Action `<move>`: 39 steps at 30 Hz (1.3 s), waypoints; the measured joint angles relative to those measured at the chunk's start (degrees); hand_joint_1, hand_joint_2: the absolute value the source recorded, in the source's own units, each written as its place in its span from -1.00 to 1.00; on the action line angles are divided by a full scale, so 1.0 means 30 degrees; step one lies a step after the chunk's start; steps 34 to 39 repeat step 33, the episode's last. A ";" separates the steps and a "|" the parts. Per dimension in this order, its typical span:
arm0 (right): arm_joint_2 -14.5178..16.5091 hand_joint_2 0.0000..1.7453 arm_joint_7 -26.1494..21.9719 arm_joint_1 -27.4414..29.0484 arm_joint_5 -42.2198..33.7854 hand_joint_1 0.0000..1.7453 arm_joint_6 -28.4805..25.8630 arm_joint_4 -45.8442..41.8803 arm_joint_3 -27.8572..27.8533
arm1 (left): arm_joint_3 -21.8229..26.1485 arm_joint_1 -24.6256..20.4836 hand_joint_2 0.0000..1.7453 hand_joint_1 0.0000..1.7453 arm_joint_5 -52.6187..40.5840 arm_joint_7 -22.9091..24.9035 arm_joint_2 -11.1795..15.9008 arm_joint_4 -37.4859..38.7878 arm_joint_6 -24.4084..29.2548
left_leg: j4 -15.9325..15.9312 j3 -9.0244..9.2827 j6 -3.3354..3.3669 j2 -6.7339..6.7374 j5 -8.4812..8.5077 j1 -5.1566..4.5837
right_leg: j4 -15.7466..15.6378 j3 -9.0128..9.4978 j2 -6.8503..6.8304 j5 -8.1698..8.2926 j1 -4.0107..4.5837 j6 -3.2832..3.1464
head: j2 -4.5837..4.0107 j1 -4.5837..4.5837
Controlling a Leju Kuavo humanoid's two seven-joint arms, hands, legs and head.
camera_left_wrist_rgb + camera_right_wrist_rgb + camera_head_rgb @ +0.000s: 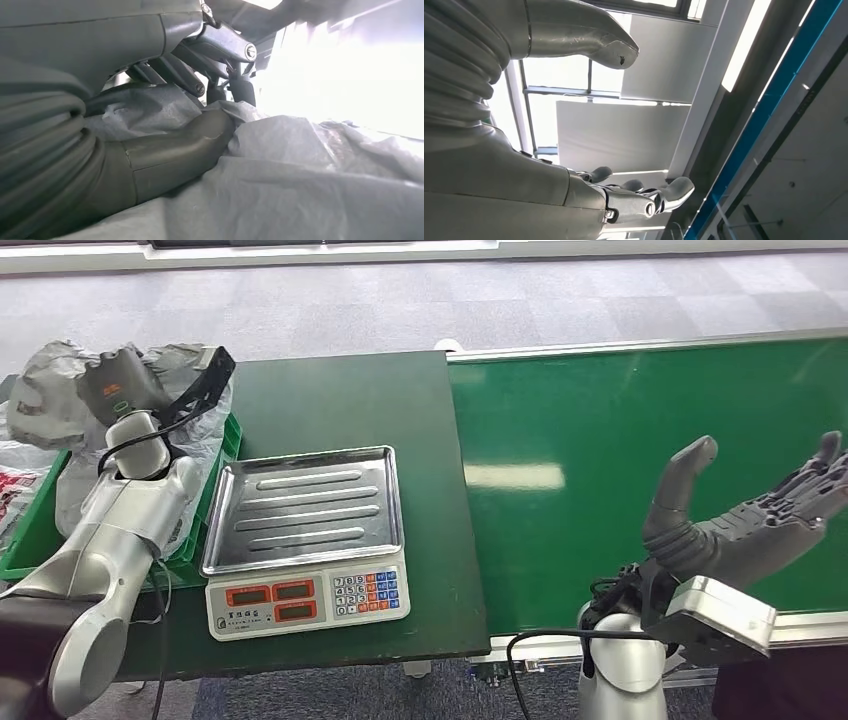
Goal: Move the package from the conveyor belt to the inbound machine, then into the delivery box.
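The grey plastic package [50, 390] is held crumpled above the green delivery box [30, 540] at the far left. My left hand [120, 385] is raised above that box. In the left wrist view, a fold of the package [300, 165] sits pinched between the thumb and dark fingers of my left hand [165, 145]. The scale-like inbound machine [310, 505] has a bare steel tray. My right hand [745, 515] hovers palm up over the green conveyor belt [600, 470], fingers spread and holding nothing. The right wrist view looks past my right hand [524, 185] up at the ceiling.
The machine's keypad and red displays [305, 600] face the front edge of the dark green table [340, 400]. More crumpled wrapping [15, 480] lies left of the box. Grey carpet floor [400, 300] runs behind the table and belt.
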 joint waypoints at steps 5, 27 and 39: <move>-0.0004 1.00 0.0000 0.0152 0.0013 -1.00 -0.0002 -0.0281 0.0000 | 0.2446 0.0706 1.00 1.00 0.1958 0.0285 0.1261 0.1166 0.0501 | -0.0017 -0.0008 -0.0006 -0.0013 0.0001 0.0001 | 0.0003 -0.0005 -0.0006 -0.0018 0.0004 -0.0026 | 0.0000 0.0000; -0.0017 1.00 0.0000 0.0231 0.0421 -1.00 0.0000 -0.0281 0.0302 | 1.1963 0.2149 -1.00 -1.00 1.3078 -1.4158 0.1385 0.1475 0.2254 | -0.0006 -0.0018 -0.0010 -0.0051 -0.0005 -0.0012 | -0.0003 -0.0009 -0.0053 -0.0020 -0.0007 -0.0027 | 0.0000 0.0000; -0.0011 1.00 0.0000 0.0154 0.0447 -1.00 0.0005 0.0109 0.0510 | 1.4722 0.1640 -1.00 -1.00 1.7574 -1.9350 0.0756 0.0748 -0.3178 | -0.0006 -0.0020 -0.0009 -0.0049 -0.0004 -0.0010 | -0.0002 -0.0006 -0.0052 -0.0018 -0.0006 -0.0027 | 0.0000 0.0005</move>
